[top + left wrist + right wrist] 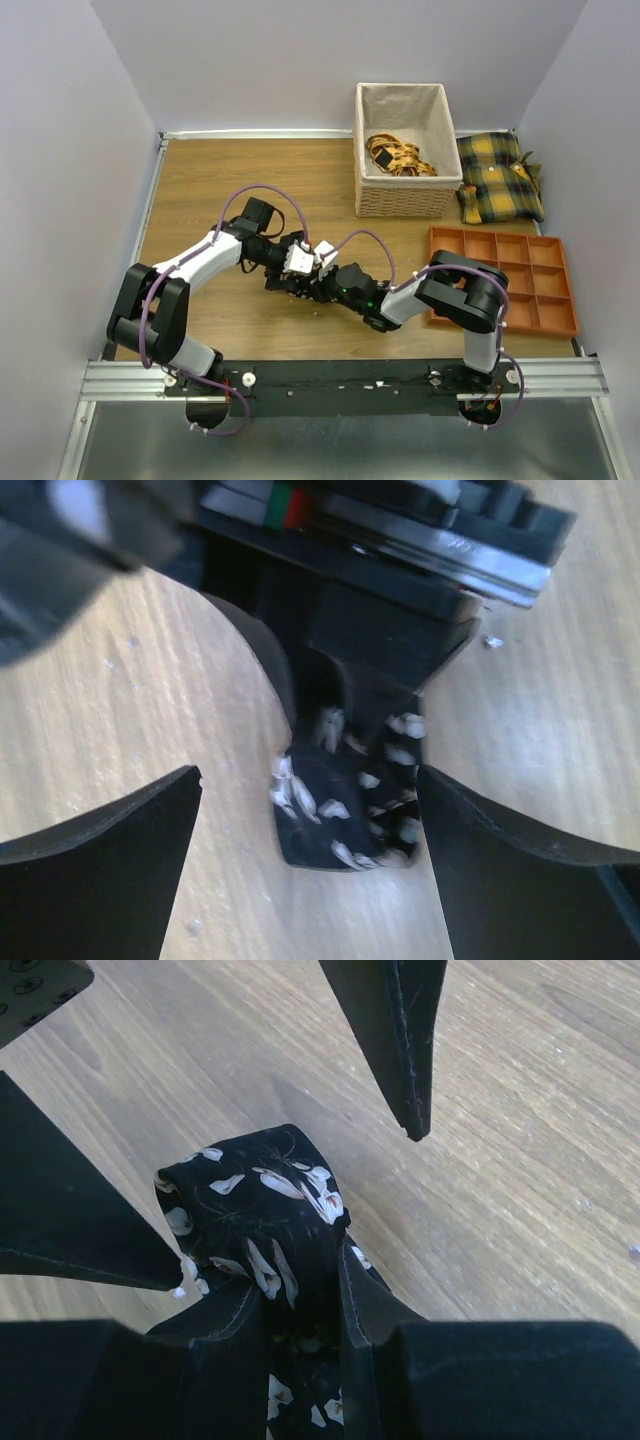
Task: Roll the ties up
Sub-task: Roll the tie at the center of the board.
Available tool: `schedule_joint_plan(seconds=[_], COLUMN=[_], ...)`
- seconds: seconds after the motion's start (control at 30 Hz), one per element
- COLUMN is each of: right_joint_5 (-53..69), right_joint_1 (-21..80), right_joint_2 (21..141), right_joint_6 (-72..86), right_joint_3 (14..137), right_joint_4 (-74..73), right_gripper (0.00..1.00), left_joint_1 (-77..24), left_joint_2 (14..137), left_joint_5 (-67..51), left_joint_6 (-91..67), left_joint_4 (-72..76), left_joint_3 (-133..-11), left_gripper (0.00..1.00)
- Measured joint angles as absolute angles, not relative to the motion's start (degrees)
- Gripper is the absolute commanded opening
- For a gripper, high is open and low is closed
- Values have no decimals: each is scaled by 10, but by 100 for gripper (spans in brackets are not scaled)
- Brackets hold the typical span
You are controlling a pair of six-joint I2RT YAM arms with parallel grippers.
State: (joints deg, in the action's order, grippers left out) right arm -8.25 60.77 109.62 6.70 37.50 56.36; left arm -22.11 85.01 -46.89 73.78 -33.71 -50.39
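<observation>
A black tie (255, 1215) with small white flowers is wound into a small coil just above the wooden table (520, 1160). My right gripper (300, 1295) is shut on the coil, its fingers pinching the fabric from both sides. In the left wrist view the same tie (345, 800) sticks out below the right gripper's black body. My left gripper (310, 780) is open wide around it, one finger on each side, neither touching the fabric. From above, the left gripper (305, 262) and right gripper (328, 285) meet at mid-table and hide the tie.
A wicker basket (405, 200) lined with cloth stands at the back right and holds yellow-brown patterned fabric (398, 155). Yellow-and-black plaid cushions (498, 175) lie to its right. An orange compartment tray (520, 275) sits at the right, close to the right arm.
</observation>
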Motion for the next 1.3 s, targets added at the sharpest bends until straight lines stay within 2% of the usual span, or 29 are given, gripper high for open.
schedule_joint_plan(seconds=[0.37, 0.57, 0.63, 0.77, 0.87, 0.9, 1.0, 1.1, 1.3], right_joint_5=[-93, -103, -98, -91, -85, -83, -75, -64, -46], right_joint_1=[611, 614, 623, 631, 633, 633, 633, 634, 640], right_joint_2=[1102, 1094, 1088, 1081, 1080, 1080, 1074, 1063, 1044], right_joint_6=[65, 64, 58, 50, 41, 37, 20, -3, -36], right_joint_3=[344, 331, 331, 324, 319, 316, 300, 281, 245], right_joint_4=[613, 620, 610, 604, 609, 615, 628, 638, 655], right_gripper=[1, 1, 1, 1, 1, 1, 1, 1, 1], left_joint_1=[-293, -278, -246, -220, -229, -229, -229, -230, -232], left_joint_2=[844, 819, 746, 524, 390, 371, 375, 436, 590], left_joint_5=[-422, -404, -394, -341, -274, -249, -243, -256, -274], left_joint_6=[726, 672, 661, 597, 444, 351, 279, 243, 333], left_joint_4=[-277, -340, -338, -268, -175, -155, -166, -206, -291], left_joint_3=[-469, -509, -496, -422, -379, -380, -397, -411, -405], left_gripper=[99, 99, 99, 99, 99, 99, 99, 99, 99])
